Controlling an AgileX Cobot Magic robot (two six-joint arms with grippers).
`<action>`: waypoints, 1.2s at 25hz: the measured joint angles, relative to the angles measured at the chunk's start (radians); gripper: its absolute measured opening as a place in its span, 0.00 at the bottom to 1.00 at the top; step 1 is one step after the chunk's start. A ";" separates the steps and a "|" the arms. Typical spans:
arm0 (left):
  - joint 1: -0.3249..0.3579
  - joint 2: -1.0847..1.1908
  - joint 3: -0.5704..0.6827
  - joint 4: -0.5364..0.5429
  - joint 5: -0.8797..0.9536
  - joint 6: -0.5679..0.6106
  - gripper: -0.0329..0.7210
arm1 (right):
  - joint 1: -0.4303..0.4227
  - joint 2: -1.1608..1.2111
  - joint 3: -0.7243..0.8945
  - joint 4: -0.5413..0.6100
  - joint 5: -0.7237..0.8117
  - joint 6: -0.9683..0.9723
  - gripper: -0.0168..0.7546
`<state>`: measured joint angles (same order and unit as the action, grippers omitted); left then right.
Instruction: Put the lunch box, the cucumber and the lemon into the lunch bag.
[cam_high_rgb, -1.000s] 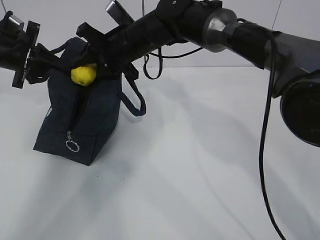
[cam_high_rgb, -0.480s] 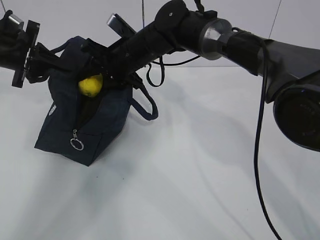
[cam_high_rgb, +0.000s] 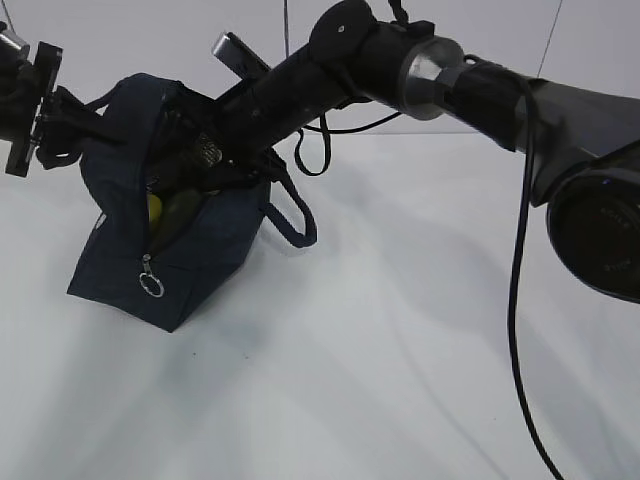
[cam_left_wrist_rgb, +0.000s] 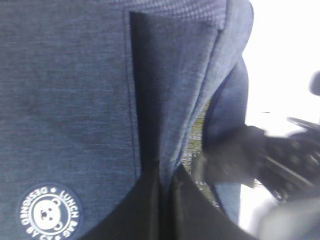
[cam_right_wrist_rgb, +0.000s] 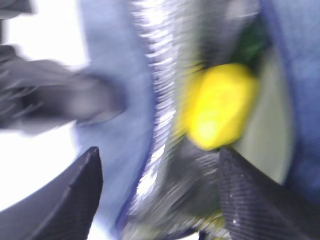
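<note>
Bag (cam_high_rgb: 180, 255): dark navy, standing on the white table (cam_high_rgb: 400, 350), mouth unzipped and gaping; silver ring pull (cam_high_rgb: 151, 286) hangs low on the front. One loop handle (cam_high_rgb: 295, 210) droops off the right side. In my left wrist view the round white bear logo (cam_left_wrist_rgb: 48, 212) sits on the side panel.

Lemon (cam_right_wrist_rgb: 220, 107): yellow, lying free inside the bag, seen past the zipper teeth in my right wrist view; from the exterior view only a yellow sliver (cam_high_rgb: 155, 208) shows through the opening.

Cucumber: a dark green patch (cam_right_wrist_rgb: 250, 42) beside the lemon may be it; too blurred for me to be sure.

Box: I cannot pick it out.

Right gripper (cam_right_wrist_rgb: 157, 192): at the bag's mouth, fingers spread wide, nothing between them, the lemon lying beyond the tips.

Left gripper (cam_high_rgb: 85, 120): at the bag's upper left edge, jaws pinched tight on the fabric, holding the mouth open.
</note>
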<state>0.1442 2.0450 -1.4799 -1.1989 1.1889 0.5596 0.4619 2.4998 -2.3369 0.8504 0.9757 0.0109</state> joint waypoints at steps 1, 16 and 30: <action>0.003 0.000 0.000 0.009 0.000 0.000 0.03 | 0.000 0.000 0.000 0.019 0.005 0.000 0.75; 0.036 0.000 0.000 0.107 0.000 0.000 0.03 | -0.028 0.005 -0.065 0.304 0.210 -0.287 0.75; 0.038 -0.002 0.000 0.175 -0.002 0.000 0.03 | -0.022 -0.010 -0.444 -0.411 0.276 0.164 0.69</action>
<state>0.1819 2.0430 -1.4799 -1.0242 1.1871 0.5596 0.4395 2.4895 -2.7809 0.4395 1.2513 0.1750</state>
